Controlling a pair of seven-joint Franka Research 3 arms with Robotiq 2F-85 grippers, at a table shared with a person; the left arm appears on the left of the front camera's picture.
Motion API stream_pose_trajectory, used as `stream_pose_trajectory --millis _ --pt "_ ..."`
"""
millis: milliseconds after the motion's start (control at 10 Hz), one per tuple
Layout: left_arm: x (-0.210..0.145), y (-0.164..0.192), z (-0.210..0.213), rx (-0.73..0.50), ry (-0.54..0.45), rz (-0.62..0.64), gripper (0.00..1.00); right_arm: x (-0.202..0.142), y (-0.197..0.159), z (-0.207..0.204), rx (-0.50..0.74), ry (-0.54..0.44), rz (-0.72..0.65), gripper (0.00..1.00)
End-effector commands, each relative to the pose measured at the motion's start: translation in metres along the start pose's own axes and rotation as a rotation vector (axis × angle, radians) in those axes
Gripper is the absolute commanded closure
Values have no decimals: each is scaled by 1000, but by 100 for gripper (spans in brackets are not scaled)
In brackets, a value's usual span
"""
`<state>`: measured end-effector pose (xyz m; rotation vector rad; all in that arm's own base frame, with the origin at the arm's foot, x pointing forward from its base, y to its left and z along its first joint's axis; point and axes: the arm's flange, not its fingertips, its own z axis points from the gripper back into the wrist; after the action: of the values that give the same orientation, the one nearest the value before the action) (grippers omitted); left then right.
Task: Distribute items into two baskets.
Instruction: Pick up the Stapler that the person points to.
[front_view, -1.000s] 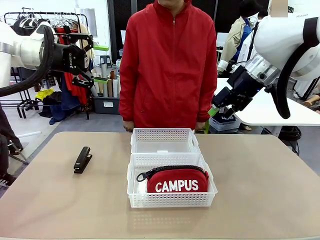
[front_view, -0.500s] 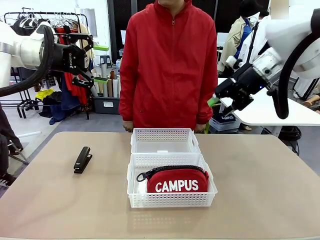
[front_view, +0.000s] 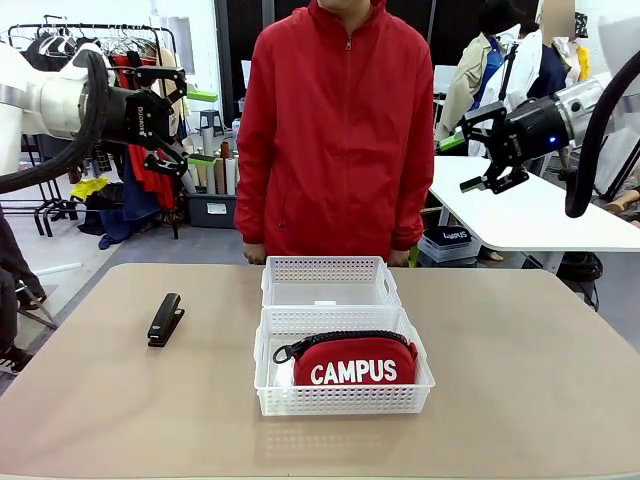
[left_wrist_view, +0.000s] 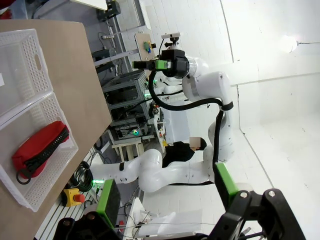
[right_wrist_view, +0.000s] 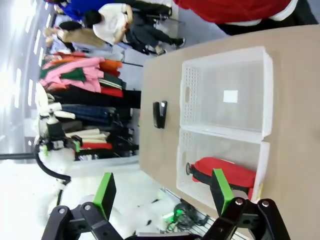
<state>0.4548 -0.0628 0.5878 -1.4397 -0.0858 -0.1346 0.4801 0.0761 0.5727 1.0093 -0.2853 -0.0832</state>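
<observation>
The red CAMPUS pouch (front_view: 355, 362) lies in the near white basket (front_view: 345, 402). The far basket (front_view: 330, 270) right behind it holds nothing but a small white label. On the table at the left lies the black stapler (front_view: 165, 318), outside both baskets. My left gripper (front_view: 190, 128) hangs open high above the table's left side. My right gripper (front_view: 462, 160) is open too, high at the right, beyond the table's far edge. In the right wrist view the open gripper (right_wrist_view: 162, 192) looks at the pouch (right_wrist_view: 222, 172), the empty basket (right_wrist_view: 225, 92) and the stapler (right_wrist_view: 159, 114).
A person in a red jacket (front_view: 340, 130) stands at the far edge, just behind the baskets. A white side table (front_view: 530, 215) stands at the right rear and a clothes rack (front_view: 110, 60) at the left rear. Bare tabletop (front_view: 520, 360) spreads on both sides of the baskets.
My right gripper has risen and swung to the right, away from the baskets, and turned more level. The left arm, pouch, stapler and baskets have stayed put.
</observation>
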Motion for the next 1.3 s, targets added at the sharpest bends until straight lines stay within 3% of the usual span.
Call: stream_pose_trajectory --millis 0,300,500,1200 --pt "0 -2 1 -4 0 3 0 8 1 4 78 -23 -108 0" --pt "0 -2 1 -4 0 3 0 15 -7 22 202 -55 -144 0" --pt "0 -2 1 -4 0 3 0 20 -11 33 291 -26 -216 0" --pt "0 -2 1 -4 0 3 0 27 -1 36 539 12 -102 0"
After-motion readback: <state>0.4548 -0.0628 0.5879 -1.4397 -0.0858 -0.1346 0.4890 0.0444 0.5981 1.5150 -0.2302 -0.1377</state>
